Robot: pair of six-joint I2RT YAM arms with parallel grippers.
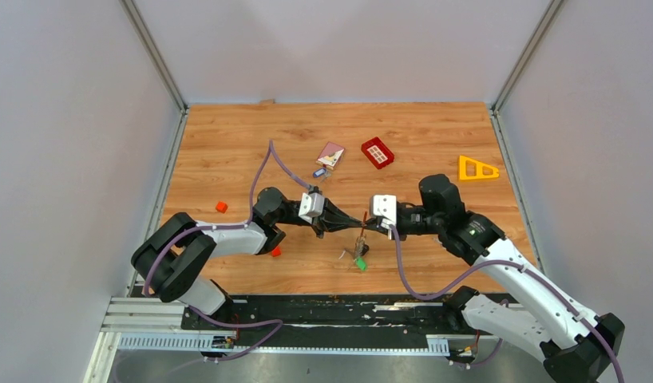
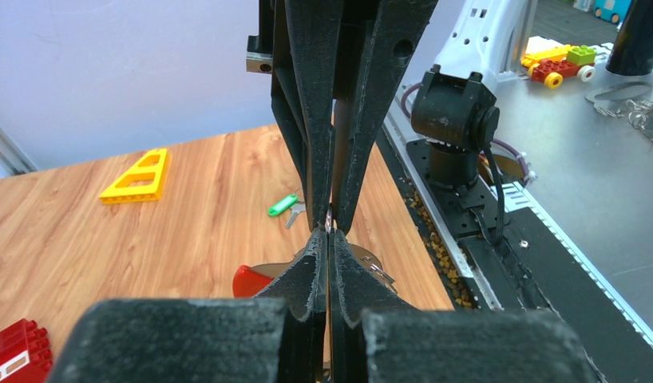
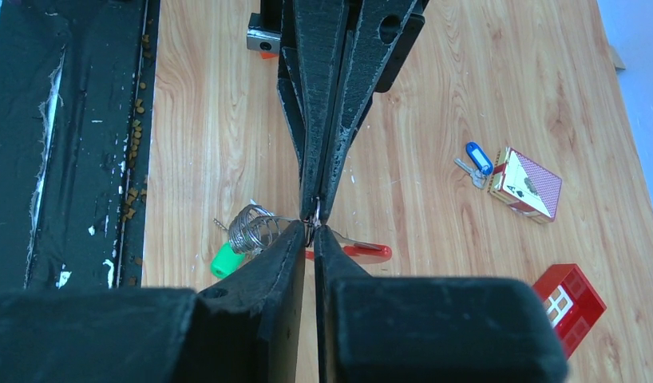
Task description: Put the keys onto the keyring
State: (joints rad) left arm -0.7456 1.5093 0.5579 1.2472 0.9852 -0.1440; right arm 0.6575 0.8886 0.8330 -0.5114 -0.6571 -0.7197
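I'm looking down on the wooden worktop [image 1: 227,144], with the left arm [image 1: 219,238] and the right arm [image 1: 507,259] both reaching inward so their tips meet nose to nose above the near middle of the board.

My left hand [image 2: 327,243] is clamped fully closed, its fingers pressed flat together. My right hand [image 3: 313,235] is also closed, leaving only a thin slit between its fingers. Both pairs of tips pinch the small wire loop of the keyring [image 3: 359,251], which they hold up off the wood. Its glossy red piece hangs just below the meeting point.

Toward the far side I see a yellow triangular frame [image 1: 476,168] on the right and a red gridded tray [image 1: 377,152] near the centre. A pack of playing cards [image 1: 330,154] lies just left of the tray.

The blue key [image 1: 318,172] lies flat just beside the near corner of the card pack. The green key [image 1: 361,264] lies on the wood almost directly under the joined hands, apart from the ring.

One small orange-red block [image 1: 221,207] sits out to the left. Another [image 1: 275,251] peeks from under the left arm.
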